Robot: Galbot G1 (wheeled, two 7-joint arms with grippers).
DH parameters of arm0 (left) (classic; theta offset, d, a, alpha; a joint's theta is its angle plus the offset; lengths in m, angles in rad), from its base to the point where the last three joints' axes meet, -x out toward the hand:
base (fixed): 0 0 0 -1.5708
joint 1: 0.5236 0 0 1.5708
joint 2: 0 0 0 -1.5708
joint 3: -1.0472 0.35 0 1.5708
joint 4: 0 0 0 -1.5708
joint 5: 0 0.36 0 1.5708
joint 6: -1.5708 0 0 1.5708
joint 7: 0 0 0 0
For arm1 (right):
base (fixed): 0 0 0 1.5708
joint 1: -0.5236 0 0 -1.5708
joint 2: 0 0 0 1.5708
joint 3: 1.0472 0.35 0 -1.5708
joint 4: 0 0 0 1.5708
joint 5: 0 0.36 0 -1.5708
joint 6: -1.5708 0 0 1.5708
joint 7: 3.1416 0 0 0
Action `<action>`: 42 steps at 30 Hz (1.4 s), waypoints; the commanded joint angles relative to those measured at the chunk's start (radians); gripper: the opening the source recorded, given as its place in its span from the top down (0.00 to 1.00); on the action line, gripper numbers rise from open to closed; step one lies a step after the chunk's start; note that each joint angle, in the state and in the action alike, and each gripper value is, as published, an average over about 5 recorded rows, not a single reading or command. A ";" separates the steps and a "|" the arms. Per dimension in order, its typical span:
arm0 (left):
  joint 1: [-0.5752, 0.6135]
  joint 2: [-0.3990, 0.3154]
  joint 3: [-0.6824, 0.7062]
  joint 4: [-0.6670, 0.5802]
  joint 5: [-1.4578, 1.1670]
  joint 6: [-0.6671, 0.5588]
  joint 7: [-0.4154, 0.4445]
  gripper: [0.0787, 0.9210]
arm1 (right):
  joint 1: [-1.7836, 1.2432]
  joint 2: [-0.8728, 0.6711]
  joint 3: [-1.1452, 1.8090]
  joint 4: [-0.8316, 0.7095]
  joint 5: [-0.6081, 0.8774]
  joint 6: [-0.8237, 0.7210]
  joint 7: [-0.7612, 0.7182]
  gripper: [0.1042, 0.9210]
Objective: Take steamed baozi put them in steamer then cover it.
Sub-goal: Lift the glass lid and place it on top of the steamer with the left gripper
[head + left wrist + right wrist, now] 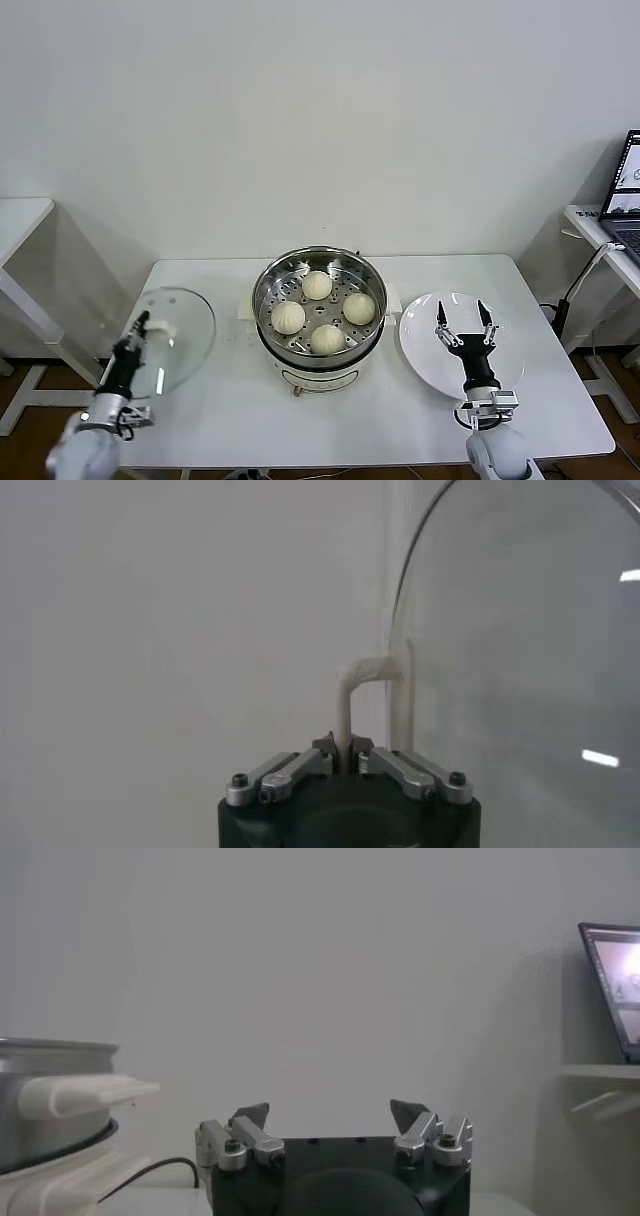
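Several cream-white baozi [317, 285] lie on the perforated tray inside the shiny steamer [268, 280] at the table's middle. The clear glass cover [185, 335] is held up above the table to the steamer's left. My left gripper [143, 325] is shut on the cover's cream handle [347, 705], whose bar passes between the closed fingertips in the left wrist view, with the glass [520, 660] beside it. My right gripper [463, 318] hangs open over the white plate [420, 335], nothing between its fingers [250, 1116].
The white plate lies right of the steamer with nothing on it. The steamer's side handle [85, 1093] shows in the right wrist view. A laptop [628, 195] stands on a side table at the far right. Another small table [20, 215] is at the far left.
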 commanded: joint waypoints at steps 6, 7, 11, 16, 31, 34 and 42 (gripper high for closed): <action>0.001 0.058 0.109 -0.702 -0.119 0.279 0.197 0.87 | 0.001 0.004 0.003 -0.008 -0.006 -0.003 0.010 0.12; -0.017 0.051 0.163 -0.721 -0.114 0.308 0.218 0.87 | 0.001 0.003 0.002 -0.010 -0.008 -0.005 0.013 0.12; -0.095 0.006 0.379 -0.740 -0.076 0.403 0.289 0.87 | 0.000 0.000 0.006 -0.009 -0.011 -0.018 0.020 0.12; -0.175 -0.054 0.584 -0.681 -0.012 0.486 0.354 0.87 | 0.000 -0.001 0.015 -0.007 -0.010 -0.033 0.023 0.12; -0.323 -0.150 0.821 -0.464 0.184 0.618 0.560 0.87 | 0.019 0.030 0.015 -0.049 -0.035 -0.032 0.022 0.12; -0.339 -0.157 0.830 -0.433 0.189 0.632 0.566 0.87 | 0.021 0.034 0.013 -0.052 -0.040 -0.032 0.023 0.12; -0.361 -0.190 0.821 -0.363 0.215 0.668 0.567 0.87 | 0.023 0.035 0.016 -0.055 -0.049 -0.033 0.023 0.12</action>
